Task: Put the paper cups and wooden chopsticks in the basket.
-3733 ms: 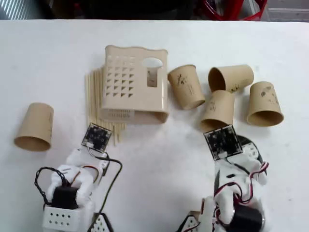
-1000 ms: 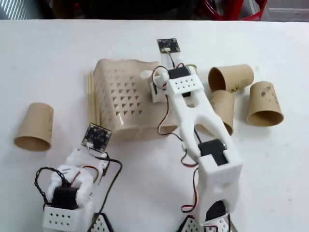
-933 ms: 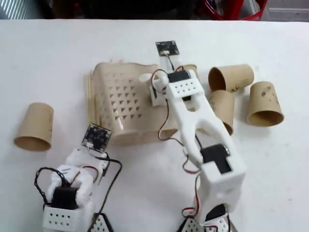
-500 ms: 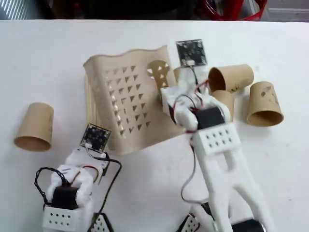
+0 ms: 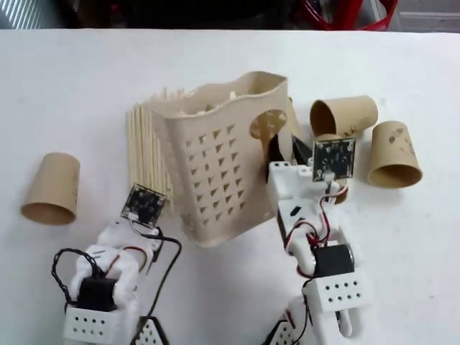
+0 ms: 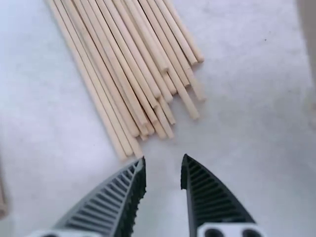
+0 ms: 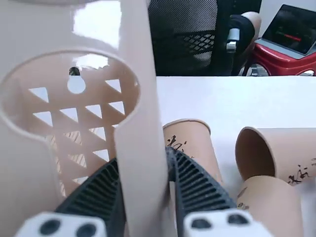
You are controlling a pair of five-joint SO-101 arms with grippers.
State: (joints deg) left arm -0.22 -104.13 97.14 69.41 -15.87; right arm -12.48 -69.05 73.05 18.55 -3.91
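The beige perforated basket (image 5: 215,172) stands raised and tilted, its opening facing up. My right gripper (image 5: 287,152) is shut on its side wall by the handle hole; in the right wrist view the gripper (image 7: 142,160) pinches that wall (image 7: 136,74). A bundle of wooden chopsticks (image 5: 147,147) lies flat beside and behind the basket. My left gripper (image 6: 163,160) hangs open just short of the chopsticks' (image 6: 128,69) near ends, touching nothing. One paper cup (image 5: 52,188) lies far left. Two cups (image 5: 343,115) (image 5: 394,154) lie right of the basket, with others partly hidden behind the right arm.
The left arm (image 5: 108,266) sits folded at the near left edge. Past the basket wall, the right wrist view has cups lying close together (image 7: 190,143) (image 7: 276,150). White tabletop (image 5: 86,79) stretches around; a chair and red object stand beyond the far edge.
The right arm pulled back toward the near edge while holding the basket, tipping it up from lying on its side to standing. The left arm stayed put.
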